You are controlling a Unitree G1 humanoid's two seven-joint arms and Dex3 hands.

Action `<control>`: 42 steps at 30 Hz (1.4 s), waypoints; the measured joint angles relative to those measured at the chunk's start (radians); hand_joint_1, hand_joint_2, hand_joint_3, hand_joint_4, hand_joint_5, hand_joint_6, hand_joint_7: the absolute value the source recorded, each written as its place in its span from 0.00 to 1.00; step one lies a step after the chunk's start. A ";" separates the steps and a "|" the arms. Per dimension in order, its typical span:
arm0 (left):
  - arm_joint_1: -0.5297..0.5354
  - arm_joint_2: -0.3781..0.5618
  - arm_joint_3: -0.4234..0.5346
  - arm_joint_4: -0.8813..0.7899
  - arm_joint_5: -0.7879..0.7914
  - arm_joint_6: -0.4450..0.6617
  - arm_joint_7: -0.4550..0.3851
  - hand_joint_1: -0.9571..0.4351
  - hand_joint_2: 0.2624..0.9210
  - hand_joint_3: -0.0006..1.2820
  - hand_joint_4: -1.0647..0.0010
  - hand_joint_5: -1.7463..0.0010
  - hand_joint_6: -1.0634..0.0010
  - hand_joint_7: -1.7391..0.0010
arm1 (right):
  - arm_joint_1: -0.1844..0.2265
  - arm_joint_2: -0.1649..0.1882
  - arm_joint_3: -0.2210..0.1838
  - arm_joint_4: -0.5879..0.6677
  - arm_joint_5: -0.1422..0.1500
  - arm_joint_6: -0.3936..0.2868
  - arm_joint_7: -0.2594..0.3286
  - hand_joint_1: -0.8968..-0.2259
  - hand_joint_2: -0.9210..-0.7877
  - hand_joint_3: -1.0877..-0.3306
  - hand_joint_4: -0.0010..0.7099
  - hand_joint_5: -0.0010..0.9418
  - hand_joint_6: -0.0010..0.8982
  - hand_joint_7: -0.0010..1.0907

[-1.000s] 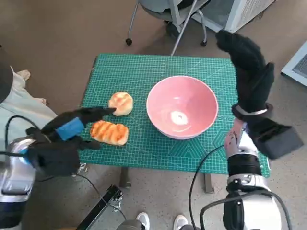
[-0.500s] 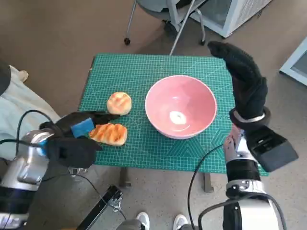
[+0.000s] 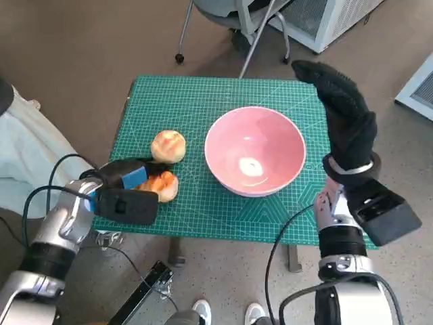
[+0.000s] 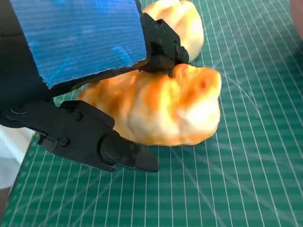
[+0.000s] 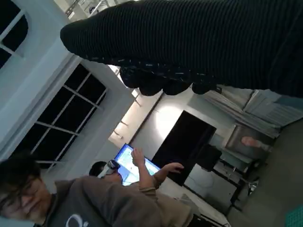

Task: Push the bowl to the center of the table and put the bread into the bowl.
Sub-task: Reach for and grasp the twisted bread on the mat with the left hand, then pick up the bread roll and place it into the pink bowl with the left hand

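From above, we see our blue-taped black left hand (image 3: 127,177) closed around the oblong golden bread roll (image 3: 162,184), half hiding it, left of the pink ceramic bowl (image 3: 255,149). The gloved right hand (image 3: 344,115) is raised flat, fingers together.

At the left wrist, black fingers (image 4: 118,151) straddle the roll (image 4: 165,111).

The right wrist shows the glove (image 5: 227,42) and the room beyond.

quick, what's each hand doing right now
Left hand: fingers around the nearer bread roll.
Right hand: open, raised beside the pink bowl, holding nothing.
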 measured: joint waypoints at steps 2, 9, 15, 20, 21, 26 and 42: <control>-0.012 -0.007 -0.013 0.027 0.014 -0.008 0.024 0.59 0.96 0.03 0.57 0.97 0.49 0.96 | 0.003 0.000 0.001 0.000 0.001 0.000 0.000 0.45 0.00 0.53 0.51 0.01 0.06 0.77; -0.046 -0.016 -0.048 0.099 0.044 -0.046 0.101 0.59 1.00 0.13 0.42 0.62 0.49 0.45 | 0.015 0.004 0.005 -0.003 0.002 0.000 -0.001 0.45 0.00 0.53 0.51 0.01 0.06 0.77; -0.052 -0.010 -0.059 0.119 0.066 -0.084 0.151 0.68 1.00 0.11 0.44 0.27 0.48 0.35 | 0.030 0.012 0.010 -0.016 -0.001 -0.001 -0.010 0.46 0.00 0.53 0.51 0.01 0.06 0.77; -0.045 0.015 -0.047 0.084 0.047 -0.106 0.121 0.69 1.00 0.10 0.41 0.26 0.45 0.34 | 0.034 0.014 0.012 -0.027 -0.003 -0.004 -0.022 0.47 0.00 0.52 0.51 0.01 0.06 0.78; -0.037 0.023 -0.041 0.063 0.031 -0.106 0.099 0.69 1.00 0.10 0.41 0.26 0.45 0.33 | 0.035 0.014 0.012 -0.028 -0.003 -0.004 -0.024 0.47 0.00 0.52 0.51 0.01 0.06 0.78; 0.027 0.059 0.022 -0.093 -0.082 -0.090 -0.039 0.69 1.00 0.09 0.41 0.28 0.45 0.32 | 0.045 0.013 0.013 -0.032 -0.006 -0.006 -0.039 0.48 0.00 0.52 0.51 0.00 0.05 0.78; -0.003 0.038 0.232 -0.473 -0.370 -0.045 -0.166 0.69 1.00 0.06 0.41 0.24 0.36 0.42 | 0.051 0.012 0.017 -0.033 -0.005 -0.001 -0.054 0.48 0.00 0.51 0.51 0.00 0.05 0.77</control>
